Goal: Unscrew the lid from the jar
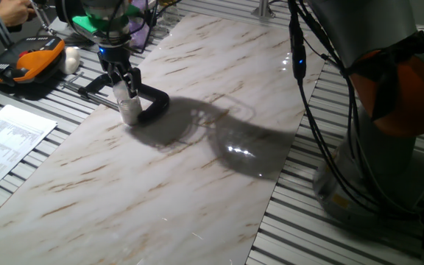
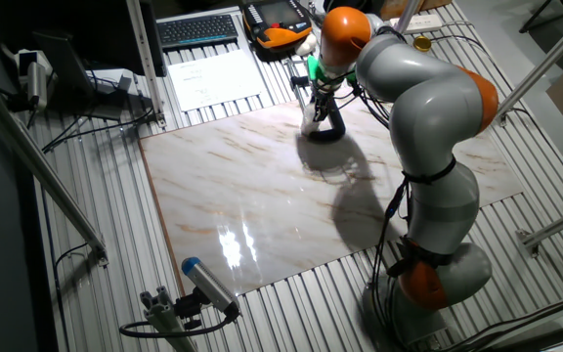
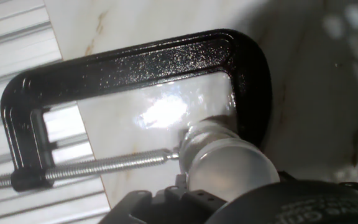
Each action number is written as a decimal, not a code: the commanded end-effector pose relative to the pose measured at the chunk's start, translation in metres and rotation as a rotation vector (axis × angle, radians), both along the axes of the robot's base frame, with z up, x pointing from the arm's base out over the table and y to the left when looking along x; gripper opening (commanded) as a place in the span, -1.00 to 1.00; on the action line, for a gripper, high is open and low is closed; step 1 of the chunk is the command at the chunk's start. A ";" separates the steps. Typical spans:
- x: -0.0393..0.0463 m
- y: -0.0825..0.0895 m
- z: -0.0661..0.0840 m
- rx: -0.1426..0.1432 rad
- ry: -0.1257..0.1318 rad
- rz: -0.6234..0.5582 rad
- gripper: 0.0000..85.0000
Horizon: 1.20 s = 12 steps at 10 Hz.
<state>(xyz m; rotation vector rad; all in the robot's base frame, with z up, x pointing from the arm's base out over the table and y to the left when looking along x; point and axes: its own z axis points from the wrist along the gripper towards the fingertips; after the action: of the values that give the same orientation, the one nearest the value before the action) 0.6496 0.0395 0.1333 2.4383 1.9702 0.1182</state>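
Marble covers the tabletop (image 1: 197,169), and on it lie one black C-clamp (image 3: 135,62) and one small translucent white jar (image 1: 129,110), the jar standing upright inside the clamp near the slab's edge. One lid (image 3: 229,163) sits on the jar, seen from the hand view as a frosted round cap. One gripper (image 1: 124,79) reaches down over the jar's top with its fingers close about the lid, apparently gripping it. One printed sheet (image 1: 6,143) lies beside the slab, its text too small to read.
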 end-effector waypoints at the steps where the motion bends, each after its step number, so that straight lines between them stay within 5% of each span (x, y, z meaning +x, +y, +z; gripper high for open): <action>1: -0.0009 0.001 0.001 0.004 -0.006 0.013 -0.20; 2: -0.0025 0.002 0.003 0.013 -0.018 0.027 -0.20; 3: -0.0045 0.004 0.005 0.017 -0.023 0.045 -0.60; 7: -0.0102 0.022 0.009 -0.016 0.021 0.103 -0.60; 8: -0.0125 0.026 0.011 -0.022 0.028 0.104 -1.00; 12: -0.0133 0.019 0.024 -0.045 0.052 0.169 -1.00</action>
<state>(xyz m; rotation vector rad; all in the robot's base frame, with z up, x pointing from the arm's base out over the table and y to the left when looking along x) 0.6366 0.0581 0.1574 2.2613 2.1801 0.0114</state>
